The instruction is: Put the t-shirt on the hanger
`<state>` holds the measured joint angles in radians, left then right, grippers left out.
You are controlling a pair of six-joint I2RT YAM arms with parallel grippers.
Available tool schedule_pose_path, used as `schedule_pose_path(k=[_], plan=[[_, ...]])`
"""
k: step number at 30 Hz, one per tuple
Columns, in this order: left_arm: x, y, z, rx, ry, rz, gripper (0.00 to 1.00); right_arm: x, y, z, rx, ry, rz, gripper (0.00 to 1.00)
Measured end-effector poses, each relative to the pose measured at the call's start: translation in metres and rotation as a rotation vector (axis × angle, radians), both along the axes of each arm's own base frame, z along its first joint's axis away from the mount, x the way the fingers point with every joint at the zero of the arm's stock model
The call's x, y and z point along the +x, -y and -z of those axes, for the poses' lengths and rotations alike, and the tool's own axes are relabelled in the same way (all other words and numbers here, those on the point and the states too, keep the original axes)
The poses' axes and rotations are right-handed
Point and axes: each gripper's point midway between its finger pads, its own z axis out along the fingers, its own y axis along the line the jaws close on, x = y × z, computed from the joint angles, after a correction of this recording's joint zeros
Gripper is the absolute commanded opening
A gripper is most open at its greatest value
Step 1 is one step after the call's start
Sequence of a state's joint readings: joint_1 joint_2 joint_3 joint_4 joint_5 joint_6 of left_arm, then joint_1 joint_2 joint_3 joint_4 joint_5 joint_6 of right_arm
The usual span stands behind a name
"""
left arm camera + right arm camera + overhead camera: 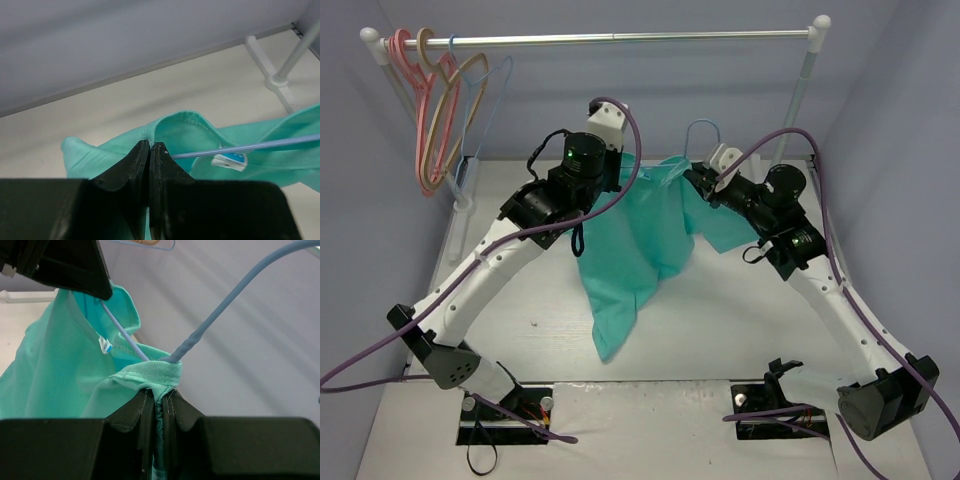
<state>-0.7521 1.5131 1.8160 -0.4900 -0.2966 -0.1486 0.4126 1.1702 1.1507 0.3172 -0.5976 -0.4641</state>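
Note:
The teal t-shirt [640, 240] hangs in the air between my two grippers, its hem trailing to the table. The light-blue wire hanger's hook [703, 128] sticks up out of its neck. My left gripper [626, 166] is shut on the collar seam [150, 144]; the hanger's wire arm [250, 146] runs inside the neck past the label [230, 160]. My right gripper [693, 178] is shut on the bunched collar [160, 385] at the foot of the hanger's stem [225, 300]. The wire arm [125, 340] slants to my left gripper's fingers [60, 265].
A rail [620, 38] spans the back of the table on white posts [800, 100]. At its left end hang pink hangers [425, 110], a tan hanger [460, 90] and another light-blue wire hanger [492, 100]. The post's foot [280, 75] stands on the table.

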Motion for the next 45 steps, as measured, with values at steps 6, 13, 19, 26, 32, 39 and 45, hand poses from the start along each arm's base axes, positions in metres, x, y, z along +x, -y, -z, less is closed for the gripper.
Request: schedule_pose_path(k=[6, 13, 19, 26, 32, 39, 45], plan=[[-0.013, -0.036, -0.028, -0.030, 0.070, -0.109, 0.03, 0.000, 0.000, -0.009, 0.016, 0.034, 0.003, 0.00], [-0.033, -0.038, -0.054, -0.126, 0.120, -0.064, 0.03, -0.001, 0.000, -0.002, 0.055, 0.036, 0.000, 0.00], [-0.029, -0.024, -0.030, -0.094, 0.085, -0.063, 0.06, -0.001, -0.001, -0.008, 0.078, 0.055, -0.003, 0.00], [-0.015, -0.039, 0.000, -0.007, 0.058, -0.189, 0.15, -0.001, -0.001, -0.009, 0.079, 0.058, -0.003, 0.00], [-0.015, -0.031, -0.004, -0.032, 0.067, -0.155, 0.15, -0.002, -0.002, -0.011, 0.099, 0.056, -0.010, 0.00], [-0.017, -0.015, -0.010, -0.070, 0.068, -0.078, 0.15, -0.004, -0.004, -0.013, 0.119, 0.057, -0.024, 0.00], [-0.013, 0.001, -0.026, -0.112, 0.090, -0.024, 0.15, -0.004, -0.011, -0.017, 0.140, 0.067, -0.044, 0.00]])
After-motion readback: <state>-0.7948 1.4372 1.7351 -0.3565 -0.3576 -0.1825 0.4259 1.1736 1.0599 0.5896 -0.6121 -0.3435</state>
